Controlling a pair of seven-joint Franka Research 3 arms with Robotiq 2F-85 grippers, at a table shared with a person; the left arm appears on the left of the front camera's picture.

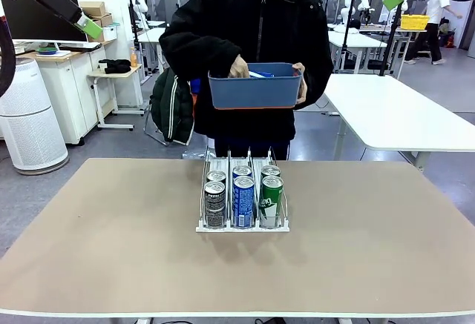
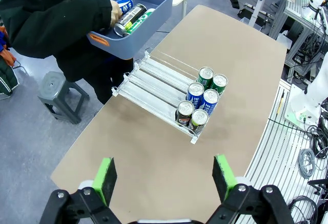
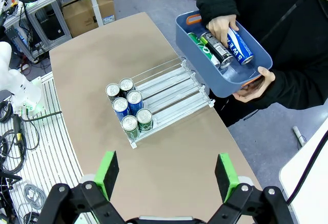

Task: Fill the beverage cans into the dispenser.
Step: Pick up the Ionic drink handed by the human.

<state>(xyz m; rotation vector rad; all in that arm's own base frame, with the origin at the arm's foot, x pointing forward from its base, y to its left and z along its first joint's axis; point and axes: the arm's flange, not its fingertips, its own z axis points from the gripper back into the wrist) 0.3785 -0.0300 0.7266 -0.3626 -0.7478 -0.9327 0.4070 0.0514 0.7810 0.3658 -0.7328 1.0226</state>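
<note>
Dispenser (image 2: pixel 154 78): at the middle of the table's far edge; the far stretch of all three lanes is bare.
Loaded: six beverage cans (image 1: pixel 243 199), two per lane, at the robot's end.
Remaining: loose cans (image 2: pixel 128 19) in the blue tub (image 1: pixel 256 90) held by the person.
Left tool (image 2: pixel 164 166): wide, empty, raised.
Right tool (image 3: pixel 166 168): wide, empty, raised.
Progress: judged partly filled.

The left end effector (image 2: pixel 164 175) and the right end effector (image 3: pixel 167 172) look alike: black angular linkage bodies with round silver screws (image 2: pixel 57 195) at the joints, and two fingers faced with bright green pads (image 2: pixel 106 179). The person (image 1: pixel 256 12) at the far side wears a black padded jacket (image 1: pixel 223 27) with a front zip and long sleeves (image 1: pixel 189 42), over dark trousers (image 1: pixel 226 148).
</note>
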